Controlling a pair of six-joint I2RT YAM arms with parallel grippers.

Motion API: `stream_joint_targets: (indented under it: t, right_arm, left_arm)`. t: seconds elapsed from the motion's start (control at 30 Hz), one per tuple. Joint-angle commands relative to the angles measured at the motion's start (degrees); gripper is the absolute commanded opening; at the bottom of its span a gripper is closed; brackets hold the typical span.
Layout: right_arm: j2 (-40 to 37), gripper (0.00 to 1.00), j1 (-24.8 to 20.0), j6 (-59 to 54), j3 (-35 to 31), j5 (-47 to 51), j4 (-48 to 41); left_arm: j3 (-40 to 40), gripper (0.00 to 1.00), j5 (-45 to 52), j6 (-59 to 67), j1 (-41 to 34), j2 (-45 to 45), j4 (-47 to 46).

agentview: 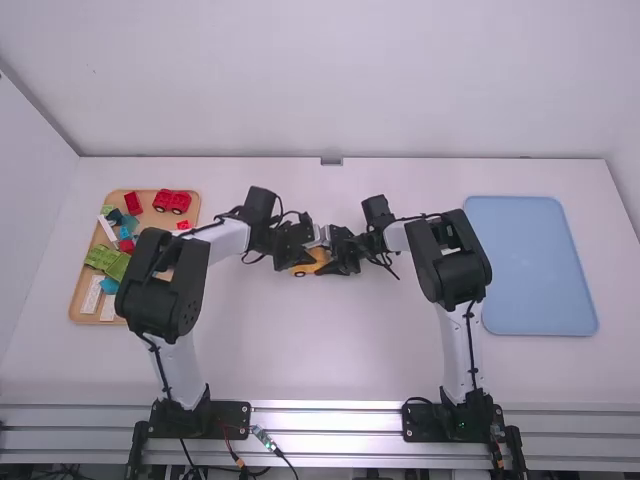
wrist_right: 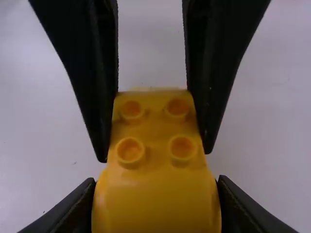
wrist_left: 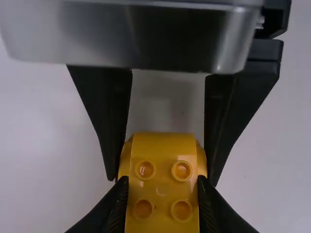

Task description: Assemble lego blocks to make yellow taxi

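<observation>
High behind the table's [agentview: 300, 350] near edge, one camera faces forward and down; close, opposed wrist cameras share the yellow toy [wrist_left: 163, 194].

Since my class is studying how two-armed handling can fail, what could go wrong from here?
The left gripper and right gripper both clamp the yellow car piece, so uneven pulling might twist it free. Their fingertips sit close together along its sides and could knock each other. If one gripper opens, the piece may tip, since the other holds it towards one end.
</observation>
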Motion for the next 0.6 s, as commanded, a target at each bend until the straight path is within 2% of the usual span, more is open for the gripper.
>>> stream_joint_targets:
  t: [0.0, 0.13, 0.57]
  right_arm:
    - [0.96, 0.44, 0.04, 1.07, -0.44, 3.69, -0.85]
    - [0.96, 0.44, 0.04, 1.03, -0.44, 3.56, -0.81]
    - [0.96, 0.44, -0.39, 1.27, -0.44, 3.54, -1.05]
  left_arm:
    - [0.68, 0.01, -4.59, -0.63, 0.48, 2.12, -1.57]
    - [0.66, 0.01, -4.64, 2.32, 0.48, 2.12, -4.20]
    - [0.07, 0.01, -7.63, 1.92, 1.40, 2.12, -4.61]
